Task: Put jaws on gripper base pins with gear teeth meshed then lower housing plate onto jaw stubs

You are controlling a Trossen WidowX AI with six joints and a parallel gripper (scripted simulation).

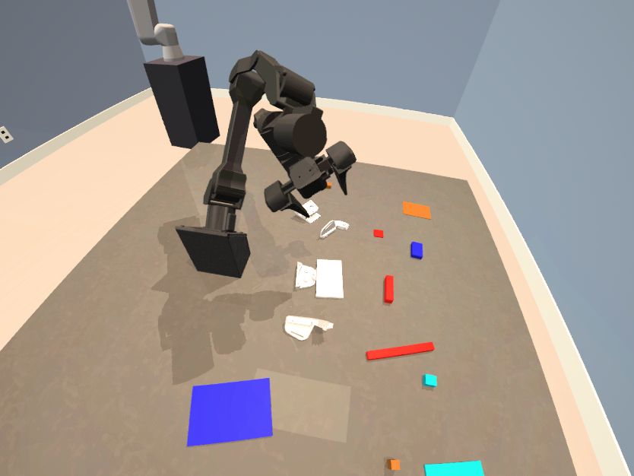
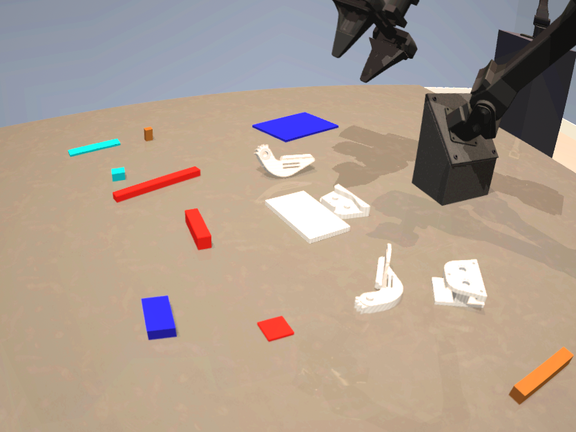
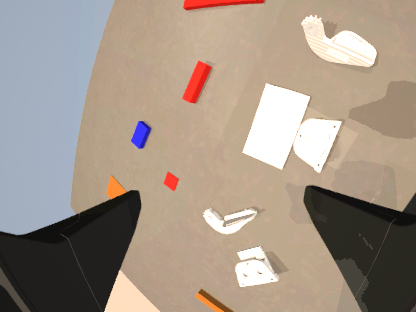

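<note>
My gripper (image 1: pixel 327 204) (image 2: pixel 351 68) (image 3: pixel 222 191) is open and empty, high above the table. One white jaw (image 1: pixel 307 322) (image 2: pixel 283 168) (image 3: pixel 345 47) lies apart on the blue-sheet side. The other jaw (image 1: pixel 340 224) (image 2: pixel 381 299) (image 3: pixel 225 227) lies near the two-holed white part, which looks like the housing plate (image 2: pixel 475 279) (image 3: pixel 255 281); it rests with a flat foot down and is partly behind a finger in the top view. The gripper base (image 1: pixel 305 275) (image 2: pixel 344 206) (image 3: pixel 315 140) shows two short pins, with no jaw on them. It adjoins a white rectangular slab (image 1: pixel 329 279) (image 2: pixel 306 216) (image 3: pixel 276 126).
A red block (image 1: pixel 388 289) (image 2: pixel 197 228) (image 3: pixel 196 82), a long red bar (image 1: pixel 400 351) (image 2: pixel 157 184), a blue block (image 1: pixel 416 249) (image 2: pixel 158 316) and a red tile (image 1: pixel 378 233) (image 2: pixel 275 328) lie on the slab's far side from the arm. A blue sheet (image 1: pixel 230 412) (image 2: pixel 295 125) lies beyond the first jaw.
</note>
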